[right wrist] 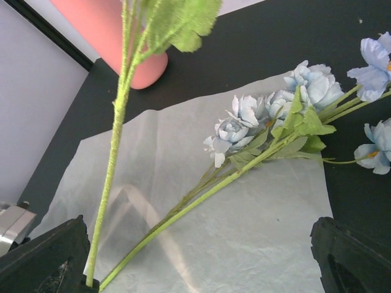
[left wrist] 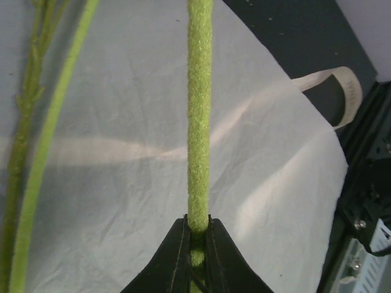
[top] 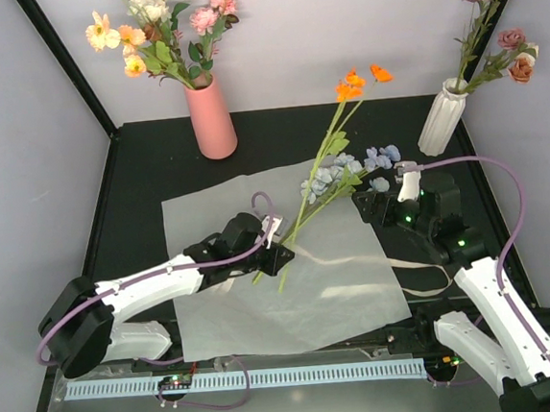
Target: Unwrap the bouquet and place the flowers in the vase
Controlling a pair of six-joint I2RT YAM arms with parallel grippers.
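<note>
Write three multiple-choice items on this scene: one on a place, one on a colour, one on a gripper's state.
1. Where does the white ribbed vase stand? A) the table's middle B) the far right corner C) the near left edge
2. What colour are the blooms ahead of the right gripper? A) light blue B) yellow C) red
3. How is the left gripper? A) wide open B) shut on nothing C) shut on a green stem

1 B: the top view shows it at the back right.
2 A: the right wrist view shows pale blue heads.
3 C: the left wrist view shows its fingers pinching the fuzzy stem.
</note>
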